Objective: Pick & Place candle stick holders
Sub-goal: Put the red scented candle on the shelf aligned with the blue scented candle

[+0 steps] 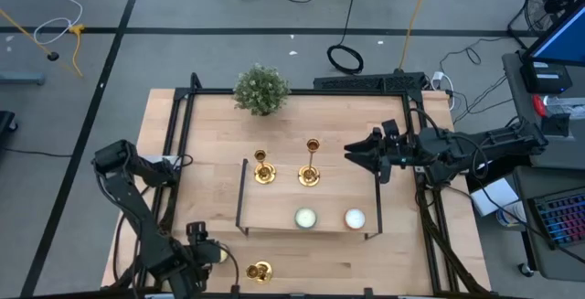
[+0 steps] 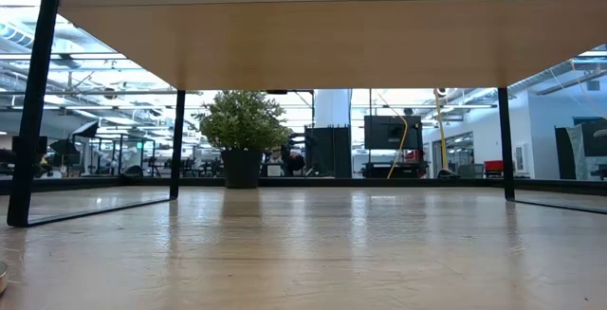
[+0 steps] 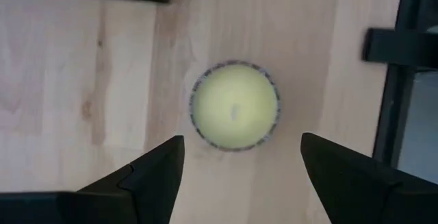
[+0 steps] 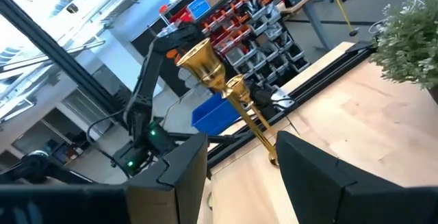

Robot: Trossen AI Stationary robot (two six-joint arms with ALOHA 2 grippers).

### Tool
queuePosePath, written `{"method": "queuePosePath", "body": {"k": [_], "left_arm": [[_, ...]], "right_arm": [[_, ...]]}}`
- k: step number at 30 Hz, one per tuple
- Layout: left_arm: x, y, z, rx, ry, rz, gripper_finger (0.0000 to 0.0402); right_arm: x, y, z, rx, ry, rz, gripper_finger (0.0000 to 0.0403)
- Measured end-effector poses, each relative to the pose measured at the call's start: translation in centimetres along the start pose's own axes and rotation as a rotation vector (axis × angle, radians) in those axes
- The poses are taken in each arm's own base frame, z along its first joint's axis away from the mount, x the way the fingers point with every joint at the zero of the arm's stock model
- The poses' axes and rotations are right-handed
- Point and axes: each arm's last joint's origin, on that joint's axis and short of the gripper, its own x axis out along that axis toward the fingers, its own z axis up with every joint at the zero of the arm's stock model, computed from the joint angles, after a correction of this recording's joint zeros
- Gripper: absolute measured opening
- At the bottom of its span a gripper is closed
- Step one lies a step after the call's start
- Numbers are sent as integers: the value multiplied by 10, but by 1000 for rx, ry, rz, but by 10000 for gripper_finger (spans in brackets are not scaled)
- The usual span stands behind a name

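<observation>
Candle stick holders (image 1: 310,164) look rigid, slick, top-heavy; grab the thin stem. Left end effector (image 3: 236,166) wide over a candle (image 3: 235,105); right end effector (image 1: 358,152) part-open, empty.

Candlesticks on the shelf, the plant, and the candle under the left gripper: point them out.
left candlestick (image 1: 263,173): high view, on its round base.
right candlestick (image 1: 310,176): high view, on its round base.
plant (image 1: 260,89): high view, middle of the leaves.
candle (image 3: 235,105): left wrist view, wax top.

A grey floor (image 1: 183,6) with dark seams surrounds the wooden table (image 1: 210,153), cables trailing across it. Beyond, bright windows (image 2: 95,111), and shelving of red and blue bins (image 4: 253,18).
</observation>
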Motion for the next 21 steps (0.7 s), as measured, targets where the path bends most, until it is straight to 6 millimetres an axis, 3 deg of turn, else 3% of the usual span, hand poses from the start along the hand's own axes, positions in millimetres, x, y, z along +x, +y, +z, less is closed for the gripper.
{"method": "queuePosePath", "body": {"k": [21], "left_arm": [[29, 8, 11, 27, -26, -68, 294]], "right_arm": [[0, 0, 0, 18, -2, -1, 171]]}}
